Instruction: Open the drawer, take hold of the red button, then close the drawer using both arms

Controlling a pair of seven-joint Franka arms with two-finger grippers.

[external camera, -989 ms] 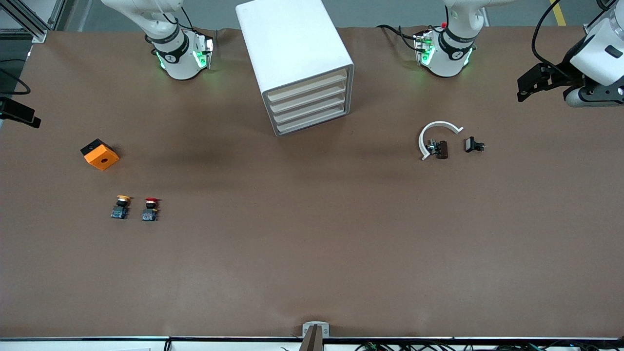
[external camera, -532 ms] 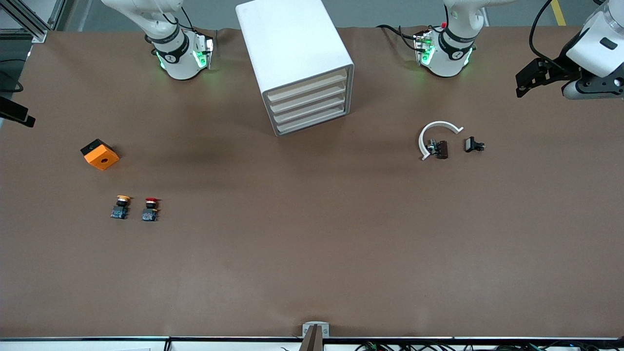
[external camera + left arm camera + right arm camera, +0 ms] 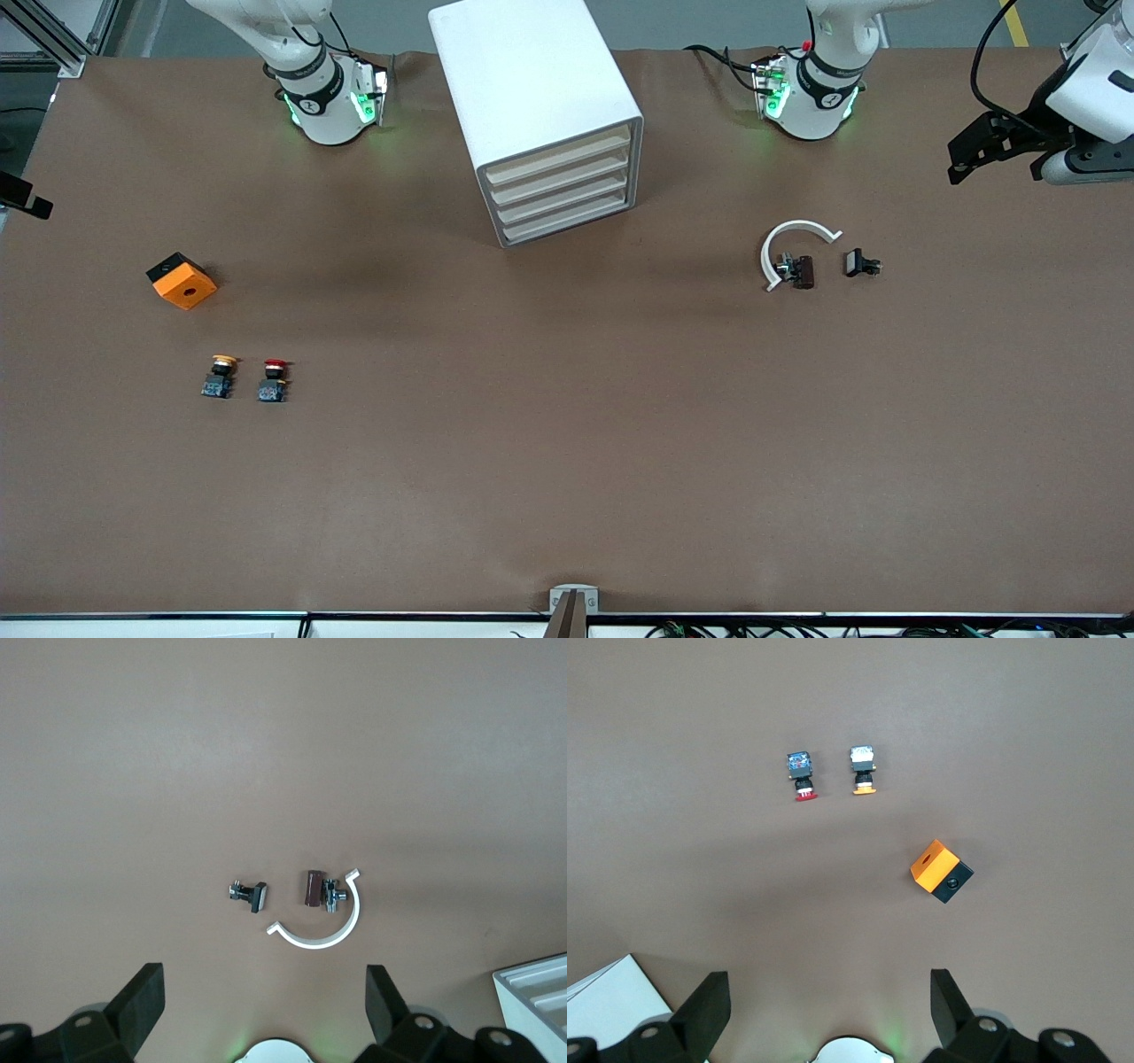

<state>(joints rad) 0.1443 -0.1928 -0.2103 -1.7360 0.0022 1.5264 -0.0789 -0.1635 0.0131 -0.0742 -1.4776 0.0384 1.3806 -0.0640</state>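
Plainly, button (image 3: 274, 380), red cap, black-blue body

We count two push buttons — one button (image 3: 275, 379) with a red cap, one yellow-capped button (image 3: 219, 376) beside it — and one orange cube (image 3: 181, 280), all three on the table below the right gripper (image 3: 824, 1001). We count one white drawer cabinet (image 3: 537, 115) with four drawers. Below the left gripper (image 3: 261, 1001) we count three more — one white curved piece (image 3: 791, 245) and two small dark parts (image 3: 797, 270).
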